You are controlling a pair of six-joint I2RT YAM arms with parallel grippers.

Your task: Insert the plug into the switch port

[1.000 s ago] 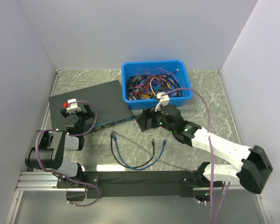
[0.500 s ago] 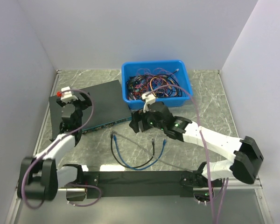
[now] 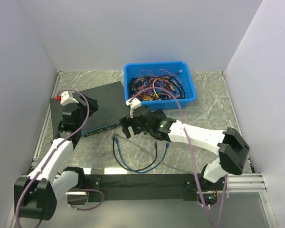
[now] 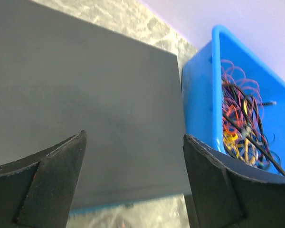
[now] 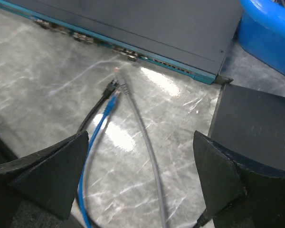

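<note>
The blue cable lies looped on the table, one clear plug at its left end, also in the right wrist view beside a black cable's connector. Its other end lies further right. The small black box shows at the right of the right wrist view. Its ports are hidden, and my right arm covers it in the top view. My right gripper is open and empty above the table, between the plug and the box. My left gripper is open and empty over the large black unit.
The large black unit with a blue front strip lies at the back left, also seen in both wrist views. A blue bin of tangled cables stands behind. A grey cable crosses the table.
My right gripper has moved left from the bin's front to the large unit's front right corner. My left arm has stretched out, and its gripper has moved back over the large unit.
</note>
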